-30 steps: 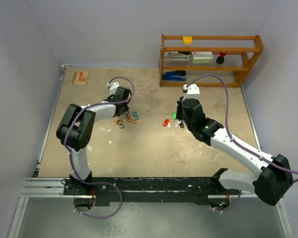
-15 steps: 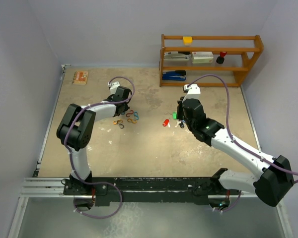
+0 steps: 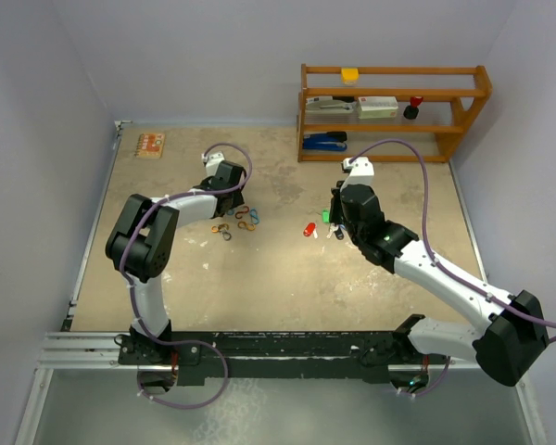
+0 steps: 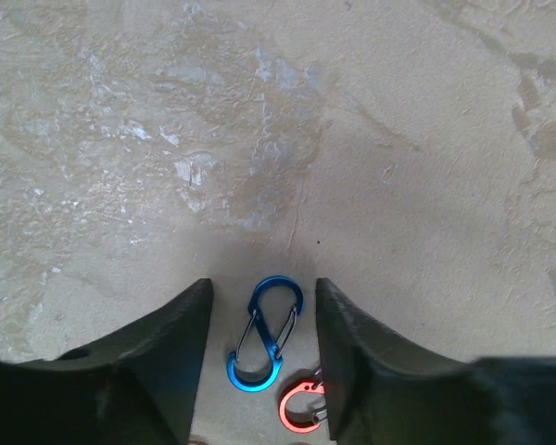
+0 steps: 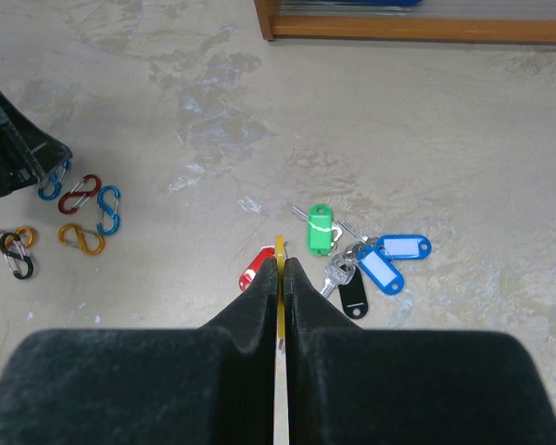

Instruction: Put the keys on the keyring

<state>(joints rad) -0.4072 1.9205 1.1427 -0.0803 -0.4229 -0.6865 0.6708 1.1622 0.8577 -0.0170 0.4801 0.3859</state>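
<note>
Beige scuffed tabletop (image 3: 287, 278); wooden shelf (image 3: 394, 70) at far right.
Left arm: stretched forward, low. Left gripper (image 4: 262, 289) parted, fingers either side of one blue clip (image 4: 264, 338), not touching it.
Right arm: reaching inward. Right gripper (image 5: 282, 262) clenched on a yellow tag (image 5: 280, 248), seen edge-on.
Keys (image 5: 338, 272): heaped on the table just beyond that gripper. Tags: green 1, blue 2, black 1, red 1.
Clips (image 5: 107, 209): 6 in all: blue 2, orange 2, red 1, black 1.

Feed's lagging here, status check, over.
Left gripper open, straddling blue clip. Right gripper shut on yellow key. Other keys loose beside it. Nothing obstructing.
</note>
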